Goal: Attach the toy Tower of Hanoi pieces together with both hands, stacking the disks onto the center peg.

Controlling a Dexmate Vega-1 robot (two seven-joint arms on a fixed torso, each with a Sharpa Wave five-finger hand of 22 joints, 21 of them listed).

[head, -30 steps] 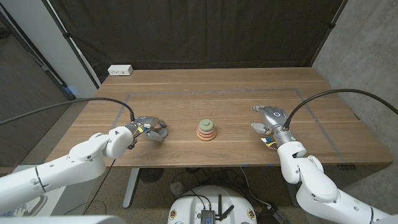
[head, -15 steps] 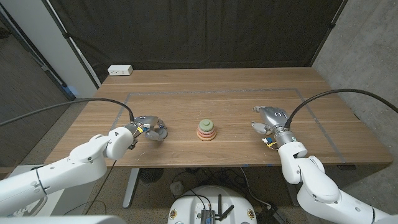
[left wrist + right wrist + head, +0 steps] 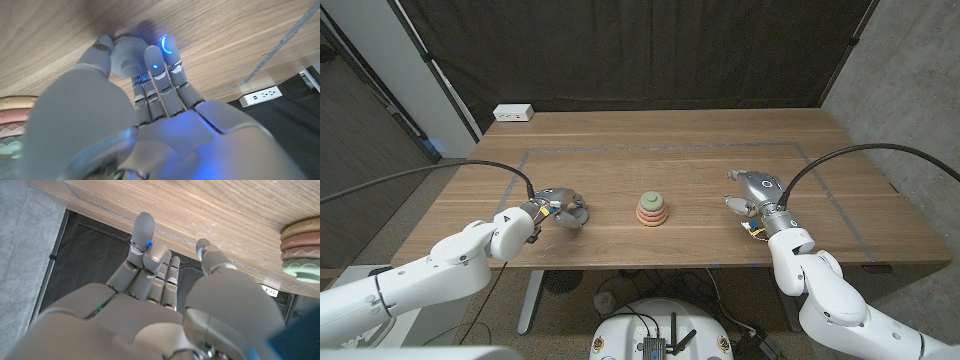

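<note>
The wooden counter (image 3: 620, 140) carried the stacked disks (image 3: 653, 208) and a white power strip (image 3: 513, 113), black curtain (image 3: 620, 50) behind; left hand (image 3: 560, 207) curled, contents unclear; right hand (image 3: 752, 192) empty, fingers apart.

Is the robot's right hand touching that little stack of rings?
Apart. The head view shows bare wood between the right hand and the ring stack.

text: none legible | labels: none | brands: none | numbers: none
</note>
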